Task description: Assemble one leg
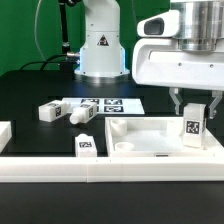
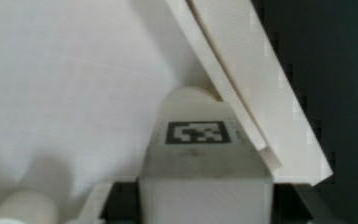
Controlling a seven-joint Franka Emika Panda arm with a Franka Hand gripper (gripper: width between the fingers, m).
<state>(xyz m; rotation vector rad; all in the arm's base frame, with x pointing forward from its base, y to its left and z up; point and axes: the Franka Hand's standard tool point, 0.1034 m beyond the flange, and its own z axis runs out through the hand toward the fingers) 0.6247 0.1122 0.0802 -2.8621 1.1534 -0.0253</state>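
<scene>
My gripper point(image 1: 194, 112) is shut on a white leg point(image 1: 194, 127) with a square marker tag and holds it upright over the right corner of the white tabletop point(image 1: 135, 137). In the wrist view the held leg point(image 2: 201, 150) points its rounded end down onto the tabletop point(image 2: 69, 90), close beside the raised rim point(image 2: 247, 80). Three more legs lie on the table: all point(image 1: 50, 110) point(image 1: 82, 116) left of the tabletop.
The marker board point(image 1: 105, 104) lies behind the tabletop. A white rail point(image 1: 110, 166) runs along the table's front edge, with a white block point(image 1: 3, 132) at the exterior view's left. The robot base point(image 1: 102, 45) stands at the back.
</scene>
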